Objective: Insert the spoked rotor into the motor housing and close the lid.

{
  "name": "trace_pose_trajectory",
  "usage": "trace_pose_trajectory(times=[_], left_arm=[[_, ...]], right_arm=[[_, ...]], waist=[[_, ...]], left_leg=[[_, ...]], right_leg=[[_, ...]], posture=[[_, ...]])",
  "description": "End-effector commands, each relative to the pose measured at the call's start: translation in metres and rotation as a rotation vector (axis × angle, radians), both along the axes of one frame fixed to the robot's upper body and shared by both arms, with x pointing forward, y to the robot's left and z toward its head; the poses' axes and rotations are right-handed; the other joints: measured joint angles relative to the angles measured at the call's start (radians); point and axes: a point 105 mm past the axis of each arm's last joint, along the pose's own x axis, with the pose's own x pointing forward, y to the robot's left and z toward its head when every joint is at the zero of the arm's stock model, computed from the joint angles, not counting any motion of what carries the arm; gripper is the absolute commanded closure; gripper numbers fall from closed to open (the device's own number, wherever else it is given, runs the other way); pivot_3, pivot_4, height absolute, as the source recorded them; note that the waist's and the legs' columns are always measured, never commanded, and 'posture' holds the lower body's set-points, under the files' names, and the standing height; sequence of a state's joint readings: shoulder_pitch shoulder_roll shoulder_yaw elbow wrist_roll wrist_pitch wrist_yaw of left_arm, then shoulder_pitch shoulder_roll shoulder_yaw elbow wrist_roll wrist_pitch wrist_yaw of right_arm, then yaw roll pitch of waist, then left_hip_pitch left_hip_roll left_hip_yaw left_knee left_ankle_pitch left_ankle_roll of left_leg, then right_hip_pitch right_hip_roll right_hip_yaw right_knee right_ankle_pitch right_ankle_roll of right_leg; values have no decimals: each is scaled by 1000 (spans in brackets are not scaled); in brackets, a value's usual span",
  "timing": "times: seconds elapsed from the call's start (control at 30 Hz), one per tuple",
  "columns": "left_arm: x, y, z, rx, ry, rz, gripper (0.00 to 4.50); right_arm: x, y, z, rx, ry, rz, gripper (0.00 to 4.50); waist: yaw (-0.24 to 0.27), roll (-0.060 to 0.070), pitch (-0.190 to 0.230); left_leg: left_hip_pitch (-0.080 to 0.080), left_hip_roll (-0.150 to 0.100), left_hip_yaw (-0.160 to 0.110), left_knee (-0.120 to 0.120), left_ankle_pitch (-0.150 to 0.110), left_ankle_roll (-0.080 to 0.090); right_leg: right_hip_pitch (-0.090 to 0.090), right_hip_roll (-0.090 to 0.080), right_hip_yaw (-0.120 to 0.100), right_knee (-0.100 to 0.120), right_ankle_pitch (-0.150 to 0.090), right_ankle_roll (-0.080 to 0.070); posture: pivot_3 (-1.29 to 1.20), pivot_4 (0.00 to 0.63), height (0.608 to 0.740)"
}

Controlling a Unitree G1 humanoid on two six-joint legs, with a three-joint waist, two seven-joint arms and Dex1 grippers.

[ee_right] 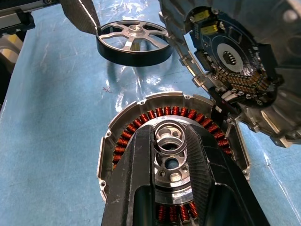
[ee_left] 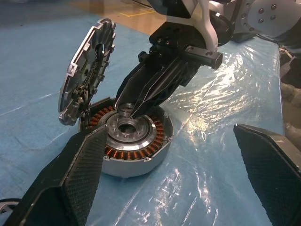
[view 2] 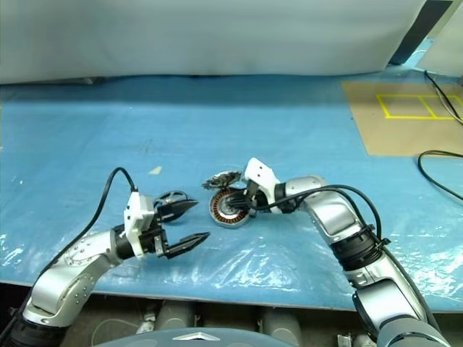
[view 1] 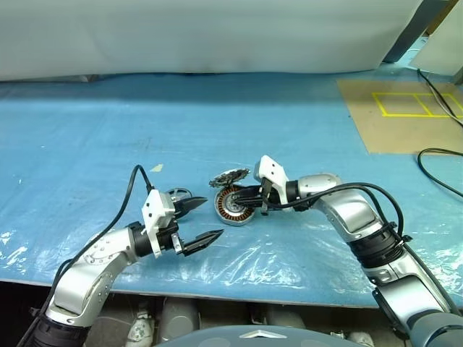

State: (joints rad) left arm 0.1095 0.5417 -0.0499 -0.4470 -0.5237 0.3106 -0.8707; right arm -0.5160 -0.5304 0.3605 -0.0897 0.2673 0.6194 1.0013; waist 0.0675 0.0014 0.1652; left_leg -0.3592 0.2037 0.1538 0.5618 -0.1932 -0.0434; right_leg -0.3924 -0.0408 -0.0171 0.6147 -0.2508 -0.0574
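Observation:
The motor housing [ee_right: 141,117], a grey cup with copper windings, lies on the blue sheet with its lid [ee_right: 240,61] hinged open and tilted up behind it. My right gripper [ee_right: 169,143] reaches over the housing's silver centre, shut on a small metal ring [ee_left: 126,109]. The spoked rotor [ee_right: 134,42], with its dark rim and silver spokes, lies flat on the sheet to the left of the housing [view 1: 233,207]. My left gripper [view 1: 211,219] hovers open beside the rotor [view 1: 177,195], holding nothing; its far finger lies next to the rotor's rim.
A brown board with yellow tape squares [view 1: 405,108] lies at the far right. Black cables [view 1: 438,155] trail over the sheet there. Crinkled clear plastic [view 1: 275,253] covers the table's near edge. A white sheet [view 1: 217,36] bounds the back.

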Motion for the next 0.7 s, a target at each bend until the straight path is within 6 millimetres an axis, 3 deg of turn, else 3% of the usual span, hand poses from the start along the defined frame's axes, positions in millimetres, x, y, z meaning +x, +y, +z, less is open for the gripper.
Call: trace_pose_trajectory(times=[0.03, 0.43, 0.7], left_arm=[[-4, 1, 6, 25, -63, -9, 0], [-8, 0, -7, 58, -91, -30, 0], [-4, -2, 6, 51, -94, -29, 0]], right_arm=[[-1, 2, 2, -9, -25, 30, 3933], [2, 2, -8, -40, -38, 38, 3933], [3, 4, -8, -33, -43, 49, 3933]], waist=[[0, 0, 0], [0, 0, 0], [0, 0, 0]], left_leg=[[0, 0, 0, 0, 0, 0], [0, 0, 0, 1, 0, 0], [1, 0, 0, 3, 0, 0]], right_leg=[[0, 0, 0, 0, 0, 0], [0, 0, 0, 2, 0, 0], [0, 0, 0, 5, 0, 0]], posture=[[0, 150, 740], [0, 150, 740], [0, 150, 740]])
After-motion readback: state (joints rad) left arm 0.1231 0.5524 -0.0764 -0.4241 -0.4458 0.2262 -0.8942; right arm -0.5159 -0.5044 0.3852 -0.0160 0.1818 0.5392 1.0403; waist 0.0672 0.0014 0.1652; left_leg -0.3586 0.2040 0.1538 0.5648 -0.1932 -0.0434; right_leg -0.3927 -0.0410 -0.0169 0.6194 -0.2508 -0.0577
